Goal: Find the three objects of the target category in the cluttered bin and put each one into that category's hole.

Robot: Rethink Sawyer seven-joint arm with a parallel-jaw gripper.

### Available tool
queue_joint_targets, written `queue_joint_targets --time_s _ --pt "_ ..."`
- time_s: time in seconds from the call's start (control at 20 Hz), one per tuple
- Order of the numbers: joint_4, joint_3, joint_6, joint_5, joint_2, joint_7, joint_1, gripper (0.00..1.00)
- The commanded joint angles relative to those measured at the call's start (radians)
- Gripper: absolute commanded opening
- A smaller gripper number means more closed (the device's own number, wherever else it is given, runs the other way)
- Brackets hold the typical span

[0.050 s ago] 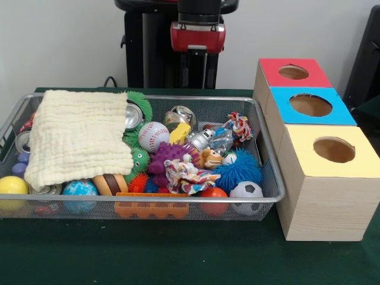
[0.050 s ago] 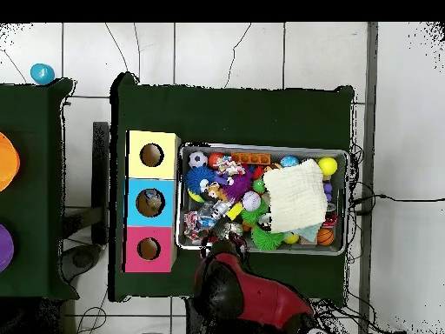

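A wire mesh bin [image 1: 270, 178] [image 2: 263, 247] is full of toys. In it lie a baseball [image 1: 153, 136], a soccer ball [image 1: 246, 196], a globe ball [image 1: 79, 190], a yellow ball [image 1: 12, 186] [image 2: 327, 166] and an orange ball [image 1: 213, 199]. A cream cloth [image 1: 80, 136] [image 2: 295, 197] covers the bin's left part in the front view. Beside the bin stand three wooden boxes with round holes: red [image 1: 294, 72] [image 2: 149, 249], blue [image 1: 310, 105] [image 2: 151, 203] and yellow [image 1: 333, 149] [image 2: 152, 156]. My gripper [image 1: 198, 66] [image 2: 228, 250] hangs over the bin's far rim, above the toys there.
Also in the bin are a blue spiky ball [image 1: 238, 168], a purple spiky toy [image 1: 169, 155], green spiky toys [image 1: 138, 159], tin cans [image 1: 179, 116], a knotted rope toy [image 1: 239, 126], a burger toy [image 1: 110, 184] and an orange tray [image 1: 151, 208]. A second table [image 2: 26, 191] stands to the left overhead.
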Motion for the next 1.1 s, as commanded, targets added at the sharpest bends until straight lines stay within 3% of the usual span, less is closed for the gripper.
queue_joint_targets --time_s 0.05,0.4,1.1 --pt "0.006 -0.016 -0.127 0.002 0.133 0.252 0.018 1.0" --pt "0.009 -0.018 -0.17 0.015 0.169 0.263 0.038 1.0" --pt "-0.016 -0.056 -0.486 0.054 0.418 0.369 0.132 1.0"
